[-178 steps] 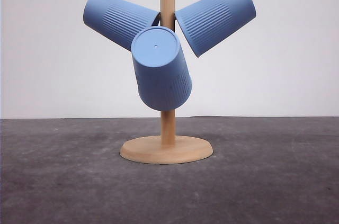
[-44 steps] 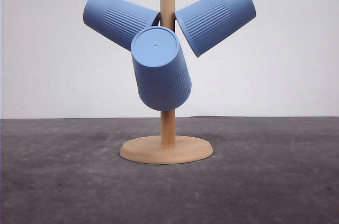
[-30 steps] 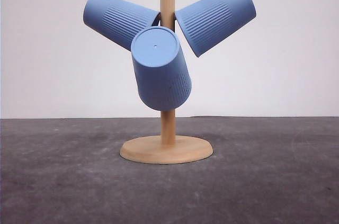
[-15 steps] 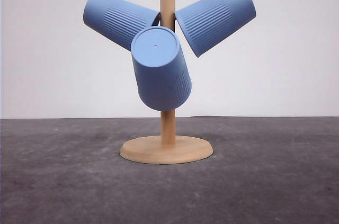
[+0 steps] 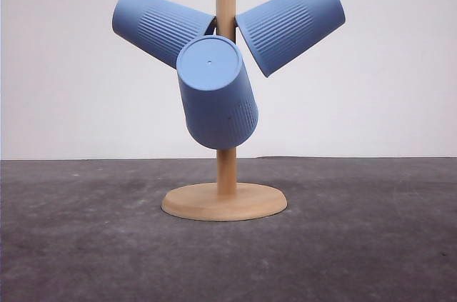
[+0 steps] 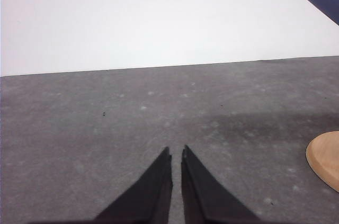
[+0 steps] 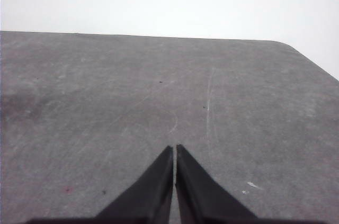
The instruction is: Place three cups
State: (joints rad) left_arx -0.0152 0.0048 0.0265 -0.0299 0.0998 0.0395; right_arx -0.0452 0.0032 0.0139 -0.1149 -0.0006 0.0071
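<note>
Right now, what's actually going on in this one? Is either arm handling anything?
Nothing is being handled. All three light-blue cups hang tilted on a wooden stand in the middle of the dark table: the left cup, the right cup, and the front cup with its flat base toward the camera. The left gripper and the right gripper are both shut and hold nothing, each over bare tabletop. The left wrist view catches the stand's base at its edge.
</note>
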